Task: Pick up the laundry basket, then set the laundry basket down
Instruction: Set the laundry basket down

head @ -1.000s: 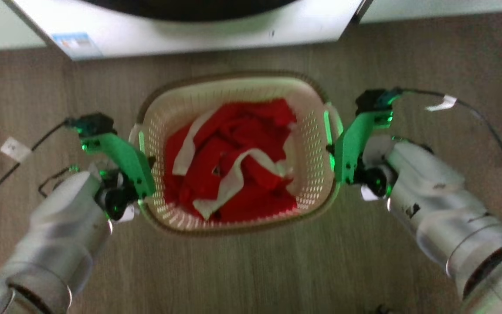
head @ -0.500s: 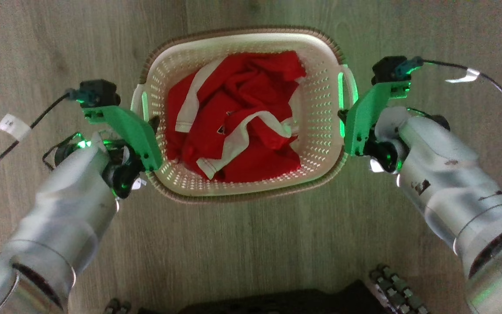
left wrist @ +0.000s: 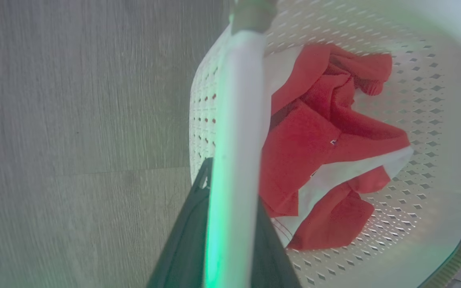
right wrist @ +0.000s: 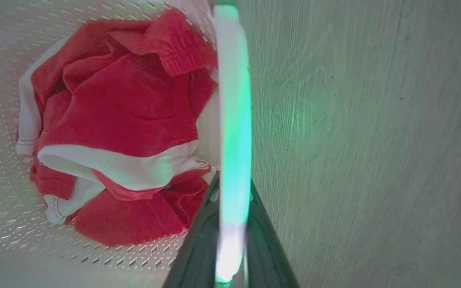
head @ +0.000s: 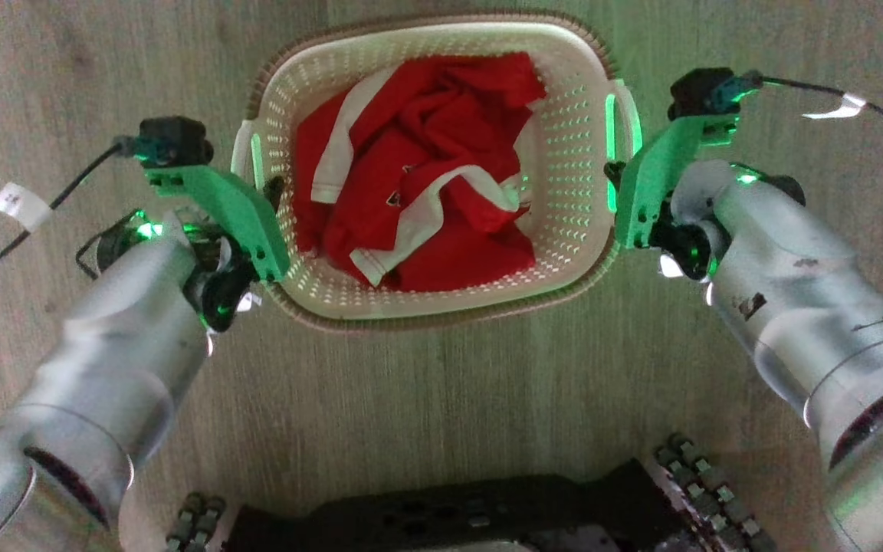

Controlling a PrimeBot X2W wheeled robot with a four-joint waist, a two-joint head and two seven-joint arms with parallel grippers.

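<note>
Cream laundry basket [head: 564,153], left gripper [head: 271,198] clamped on one loop handle [head: 242,157], right gripper [head: 612,172] clamped on the other

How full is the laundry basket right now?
Partly full: the laundry basket holds crumpled red-and-white clothing on its bottom, with its perforated walls bare above it.

The laundry basket [head: 564,230] is smooth perforated plastic, the red garment [head: 449,253] soft cloth, the floor [head: 449,399] matt wood-grain.

Open floor [head: 441,399] btw basket [head: 564,253], base [head: 449,514]
</note>
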